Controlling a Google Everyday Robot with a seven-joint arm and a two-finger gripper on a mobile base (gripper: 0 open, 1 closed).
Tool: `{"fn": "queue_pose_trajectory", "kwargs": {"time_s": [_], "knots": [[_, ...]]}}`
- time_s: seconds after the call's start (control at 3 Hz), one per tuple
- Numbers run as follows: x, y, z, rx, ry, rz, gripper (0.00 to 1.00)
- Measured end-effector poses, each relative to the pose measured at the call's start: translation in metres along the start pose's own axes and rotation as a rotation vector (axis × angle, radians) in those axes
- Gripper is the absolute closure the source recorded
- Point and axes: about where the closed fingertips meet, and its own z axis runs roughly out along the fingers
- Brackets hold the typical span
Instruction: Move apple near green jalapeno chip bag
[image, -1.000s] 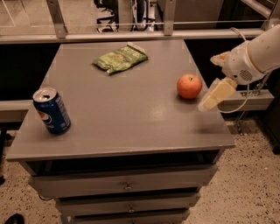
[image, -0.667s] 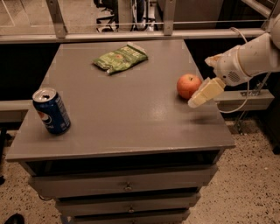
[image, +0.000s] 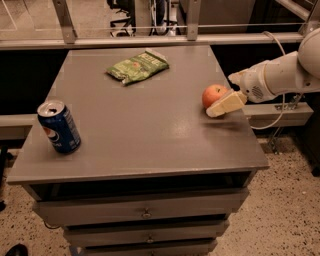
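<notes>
pincer (image: 226, 104): at the right edge of the tabletop (image: 150, 140), low over the surface. Its cream-coloured tip lies across the front-right of the apple (image: 213, 93), touching it or very nearly so. From this angle I cannot tell whether it is wide, narrow or gripping.
arm (image: 280, 75): white, reaching in from the right side, roughly level with the apple's top.
apple: orange-red with a paler patch, resting on the tabletop close to its right edge, about midway from front to back. Its lower right is partly covered by the pincer.
green jalapeno chip bag (image: 137, 66): flat and crinkled, lying toward the back of the tabletop a little left of centre. It is well apart from the apple, which sits to its right and nearer the front.
soda can (image: 59, 126): blue, upright, silver top showing, near the left front edge — far from both the apple and the bag.
tabletop: grey and matte, carrying only these three things.
drawers (image: 145, 212): grey, stacked beneath the tabletop, each with a small knob at its centre.
floor (image: 295, 200): pale and speckled, seen at the lower right.
</notes>
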Motion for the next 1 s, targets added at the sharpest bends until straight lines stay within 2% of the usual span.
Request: {"fn": "queue_pose_trajectory", "kwargs": {"time_s": [0.33, 0.67, 1.0], "knots": [[0.001, -0.004, 0.007, 0.009, -0.033, 0.043, 0.41], [-0.010, -0.013, 0.001, 0.033, -0.069, 0.049, 0.65], [-0.030, -0.025, -0.011, 0.060, -0.081, 0.023, 0.87]]}}
